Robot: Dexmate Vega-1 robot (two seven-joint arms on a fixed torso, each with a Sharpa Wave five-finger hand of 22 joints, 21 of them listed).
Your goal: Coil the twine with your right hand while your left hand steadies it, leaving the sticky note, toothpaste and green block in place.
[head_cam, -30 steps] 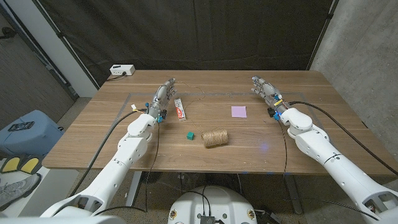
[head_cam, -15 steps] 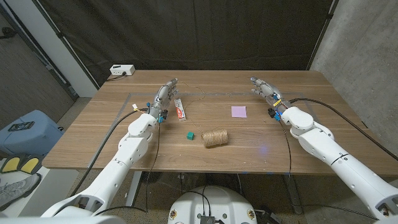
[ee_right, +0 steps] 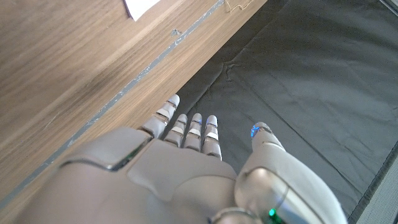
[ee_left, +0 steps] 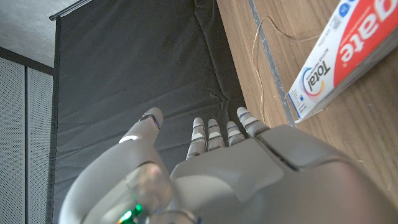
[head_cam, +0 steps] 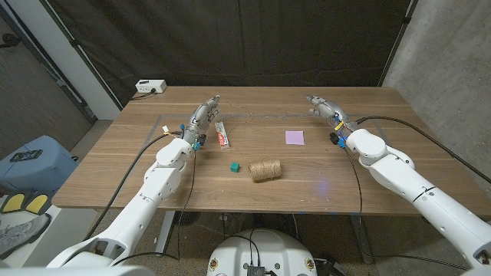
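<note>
Left hand [head_cam: 202, 119]: open, empty, beside toothpaste [head_cam: 222, 134].
Right hand [head_cam: 327, 110]: open, empty.
Twine [head_cam: 265, 169]: spool beside block [head_cam: 234, 166].

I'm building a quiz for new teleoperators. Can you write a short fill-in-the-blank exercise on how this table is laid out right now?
1. The twine spool lies just right of the green ____.
2. The toothpaste lies next to the robot's ____ hand.
3. The sticky note is ____ in colour.
4. The right hand holds ____.

Missing words: block; left; purple; nothing
</note>
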